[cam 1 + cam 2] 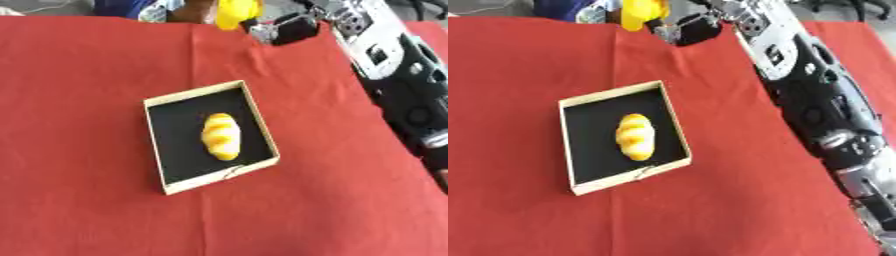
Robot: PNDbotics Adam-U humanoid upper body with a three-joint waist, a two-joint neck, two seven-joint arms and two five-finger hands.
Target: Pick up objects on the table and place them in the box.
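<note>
Box (265, 131): one, shallow, pale rim, black inside, near the middle of the red tablecloth (79, 150)
Bread roll (220, 136): one, yellow-orange, lying inside the box
Yellow object (237, 12): one, at the table's far edge
Right hand (282, 30): at far edge, touching the yellow object; finger state unclear
Writing: none readable

The robot's right arm (807, 85), black with silver joints, reaches from the lower right to the far edge. Its right hand (284, 31) appears curled, perhaps around something yellow, though blurred.
</note>
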